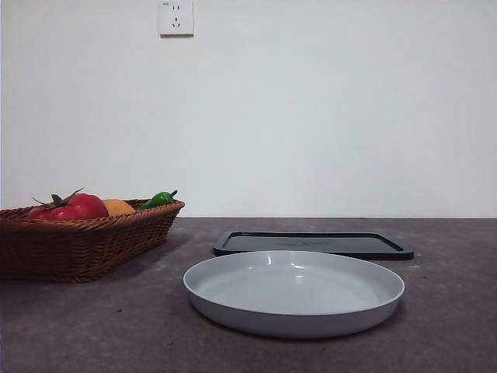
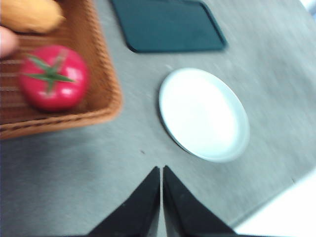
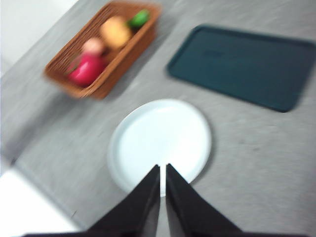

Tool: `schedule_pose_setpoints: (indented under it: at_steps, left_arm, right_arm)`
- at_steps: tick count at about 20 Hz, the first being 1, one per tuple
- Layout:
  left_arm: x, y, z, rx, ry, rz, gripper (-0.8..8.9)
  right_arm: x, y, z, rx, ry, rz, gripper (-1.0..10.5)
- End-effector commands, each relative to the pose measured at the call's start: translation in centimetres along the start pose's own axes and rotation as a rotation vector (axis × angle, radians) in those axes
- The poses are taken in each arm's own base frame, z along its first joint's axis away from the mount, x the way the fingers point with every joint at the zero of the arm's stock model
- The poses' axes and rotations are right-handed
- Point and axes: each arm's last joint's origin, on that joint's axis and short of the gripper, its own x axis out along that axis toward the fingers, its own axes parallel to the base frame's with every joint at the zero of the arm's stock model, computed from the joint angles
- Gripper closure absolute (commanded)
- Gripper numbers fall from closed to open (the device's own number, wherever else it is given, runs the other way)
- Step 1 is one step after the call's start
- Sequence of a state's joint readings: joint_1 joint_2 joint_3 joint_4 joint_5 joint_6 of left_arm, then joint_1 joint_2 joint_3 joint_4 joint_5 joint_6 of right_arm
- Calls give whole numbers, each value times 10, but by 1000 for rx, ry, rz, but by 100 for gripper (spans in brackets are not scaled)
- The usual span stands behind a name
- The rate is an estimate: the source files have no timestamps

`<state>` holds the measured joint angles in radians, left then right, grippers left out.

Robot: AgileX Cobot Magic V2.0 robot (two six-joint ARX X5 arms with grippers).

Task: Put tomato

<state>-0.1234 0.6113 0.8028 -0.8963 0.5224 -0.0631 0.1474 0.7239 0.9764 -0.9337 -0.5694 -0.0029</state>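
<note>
Both wrist views motion-blurred. Front view: wicker basket [image 1: 85, 241] cut by the picture's edge, its wall hiding the lower tomato [image 1: 74, 207] and most of the orange fruit [image 1: 118, 207]. Left wrist view: pale fruit [image 2: 6, 42] cropped, unidentifiable.

Deep-red tomato [image 1: 71, 207] with green stem, brown woven basket [image 1: 85, 241], pale grey plate [image 1: 293, 309], black tray [image 1: 314, 245]

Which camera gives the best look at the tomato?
The left wrist view: the tomato is large, with its green stem facing the camera. The front view shows only its top above the basket rim; the right wrist view blurs it.
</note>
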Motion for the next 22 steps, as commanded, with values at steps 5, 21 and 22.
schedule_pose_setpoints:
  at_steps: [5,21,22]
  left_arm:
    - [-5,-11,11,81,47,-47,804]
    - [-5,-10,13,84,32,-15,341]
    - [-4,-9,13,85,31,1,339]
  right_arm:
    - [14,15,11,-101,96,122,938]
    - [17,19,10,-129,121,153,533]
    - [17,19,10,-129,122,153,533]
